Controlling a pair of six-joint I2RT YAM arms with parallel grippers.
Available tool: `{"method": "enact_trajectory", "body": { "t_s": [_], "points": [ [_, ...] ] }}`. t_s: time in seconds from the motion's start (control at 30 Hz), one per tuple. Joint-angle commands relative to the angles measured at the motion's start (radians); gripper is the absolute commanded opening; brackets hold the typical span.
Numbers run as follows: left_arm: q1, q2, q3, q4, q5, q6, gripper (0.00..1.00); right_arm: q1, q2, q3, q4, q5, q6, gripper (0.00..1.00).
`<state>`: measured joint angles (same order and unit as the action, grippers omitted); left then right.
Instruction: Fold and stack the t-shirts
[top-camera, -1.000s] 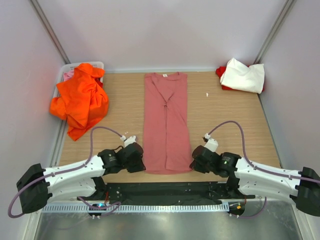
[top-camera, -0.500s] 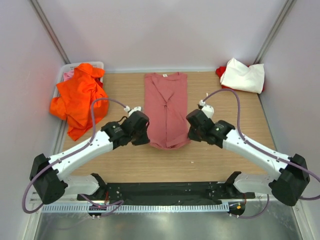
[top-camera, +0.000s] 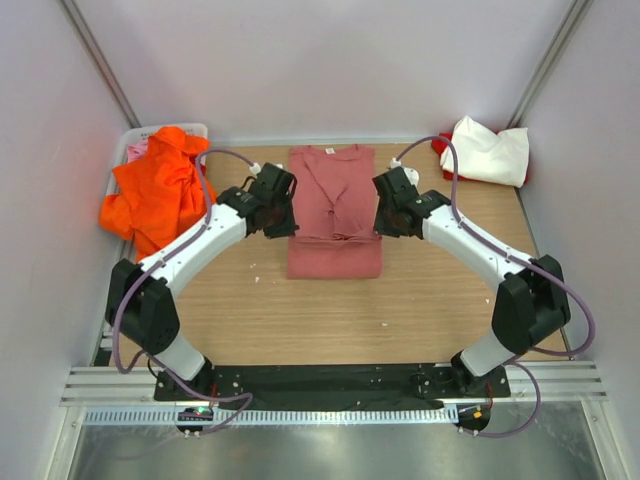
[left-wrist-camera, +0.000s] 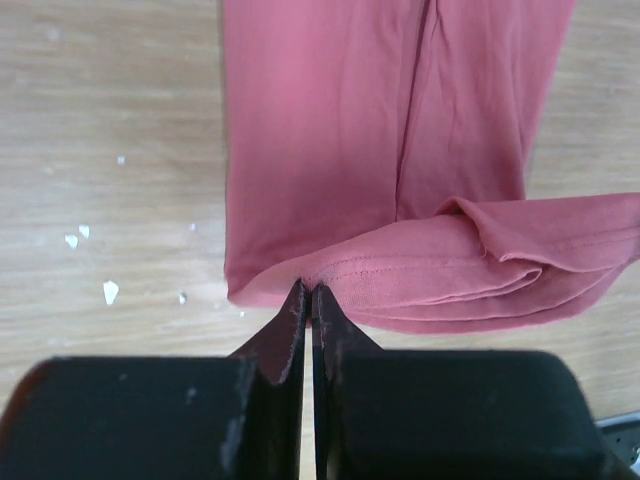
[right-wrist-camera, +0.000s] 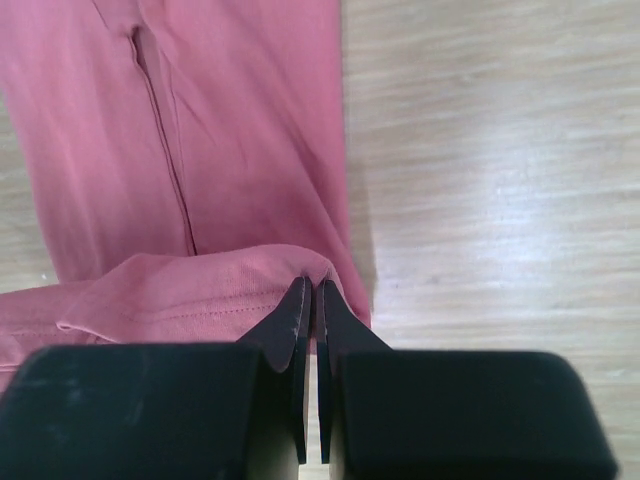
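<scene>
Far left: the orange t-shirt lies crumpled, partly over a white bin, unfolded. The left gripper is clamped on one hem corner of the salmon-pink t-shirt. This shirt lies lengthwise at table centre, sides folded in, hem end doubled over toward the collar. The right gripper is clamped on the opposite hem corner. Far right: the white t-shirt lies folded on a red t-shirt. Assessment: another shirt mid-fold, stack started, remaining shirts pending
</scene>
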<state>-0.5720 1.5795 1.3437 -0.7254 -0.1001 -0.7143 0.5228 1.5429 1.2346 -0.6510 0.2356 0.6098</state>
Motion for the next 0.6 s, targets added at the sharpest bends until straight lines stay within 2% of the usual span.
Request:
{"method": "enact_trajectory", "body": {
  "t_s": [0.0, 0.57],
  "points": [
    [0.026, 0.06, 0.09, -0.005, 0.011, 0.067, 0.0, -0.03, 0.057, 0.103, 0.04, -0.027, -0.073, 0.01],
    [0.144, 0.384, 0.409, -0.072, 0.082, 0.122, 0.0, -0.113, 0.39, 0.394, 0.03, -0.076, -0.137, 0.01]
  ]
}}
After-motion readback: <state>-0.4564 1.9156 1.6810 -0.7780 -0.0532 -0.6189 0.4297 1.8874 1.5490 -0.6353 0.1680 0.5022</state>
